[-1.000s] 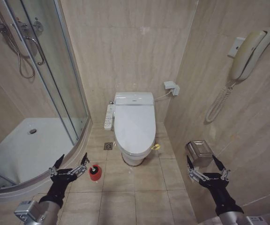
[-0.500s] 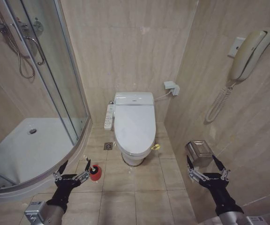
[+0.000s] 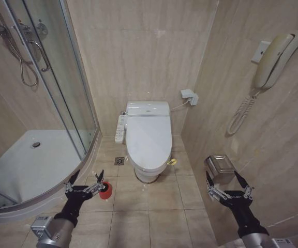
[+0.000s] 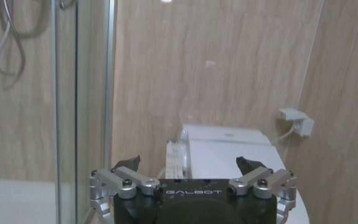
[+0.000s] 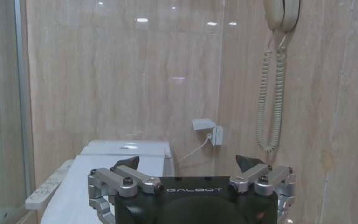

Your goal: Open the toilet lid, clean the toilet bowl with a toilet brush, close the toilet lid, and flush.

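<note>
Left gripper [image 3: 86, 180]: at about 8 o'clock in the head view, low over the floor tiles, fingers spread and holding nothing; it has slid right since a second ago and now hangs right at the brush, one fingertip overlapping the red cup.
Toilet brush [image 3: 105, 185]: thin white handle with a dark head, standing upright in a small round red cup [image 3: 104, 194] on the floor, at 8 o'clock from the toilet's front end and just beside the shower tray [image 3: 35, 160] edge; it has not moved.
Toilet lid [image 3: 149, 137]: glossy white long oval, shut flat over the seat; its long axis runs 12 to 6 o'clock, rounded front toward 6, hinge end at the back wall.
Toilet bowl [image 3: 148, 174]: white base on the floor under the lid, white button panel [image 3: 120, 128] along its 9 o'clock side.
Right gripper [image 3: 227, 185]: at 4 o'clock by the right-hand wall, below the metal paper holder [image 3: 219, 168], fingers apart and empty; unchanged from before.
</note>
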Motion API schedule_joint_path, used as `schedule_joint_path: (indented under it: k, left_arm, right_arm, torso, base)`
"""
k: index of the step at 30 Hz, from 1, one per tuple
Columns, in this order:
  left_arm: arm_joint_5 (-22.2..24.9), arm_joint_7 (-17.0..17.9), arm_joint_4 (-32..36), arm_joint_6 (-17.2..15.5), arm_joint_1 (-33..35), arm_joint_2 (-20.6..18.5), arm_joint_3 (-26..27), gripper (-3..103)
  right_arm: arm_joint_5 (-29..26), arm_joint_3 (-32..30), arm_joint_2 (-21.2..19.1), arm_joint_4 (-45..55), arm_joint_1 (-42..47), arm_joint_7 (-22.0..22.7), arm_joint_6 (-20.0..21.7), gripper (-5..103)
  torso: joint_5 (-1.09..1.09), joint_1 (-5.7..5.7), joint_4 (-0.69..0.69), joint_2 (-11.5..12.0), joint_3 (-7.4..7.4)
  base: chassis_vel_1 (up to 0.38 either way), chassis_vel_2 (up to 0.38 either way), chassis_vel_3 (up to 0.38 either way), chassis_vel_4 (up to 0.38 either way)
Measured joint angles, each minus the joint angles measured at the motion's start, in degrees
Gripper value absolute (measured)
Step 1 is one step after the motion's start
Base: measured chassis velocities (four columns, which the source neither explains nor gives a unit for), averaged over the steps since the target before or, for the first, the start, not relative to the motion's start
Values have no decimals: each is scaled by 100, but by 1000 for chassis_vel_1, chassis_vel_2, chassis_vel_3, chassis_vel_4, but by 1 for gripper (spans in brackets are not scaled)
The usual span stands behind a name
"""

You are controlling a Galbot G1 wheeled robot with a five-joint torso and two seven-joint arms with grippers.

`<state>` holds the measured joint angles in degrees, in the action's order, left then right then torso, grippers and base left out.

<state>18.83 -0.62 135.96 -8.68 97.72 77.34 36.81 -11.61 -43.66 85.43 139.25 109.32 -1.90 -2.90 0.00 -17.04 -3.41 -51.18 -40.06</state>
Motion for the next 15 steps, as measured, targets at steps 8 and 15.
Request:
schedule_joint_path:
  k: [8,15]
  left_arm:
    - [-80,38,-87,586,47,21,-12,100]
    - [-218,136,165,530,261,186,-123,100]
  right_arm:
    - [0,0,0,0,0,0,0,100]
    - [0,0,0,0,0,0,0,100]
  torso:
    - [0,0,0,0,0]
    - [0,0,0,0,0]
  base:
    - [0,0,0,0]
    - [0,0,0,0]
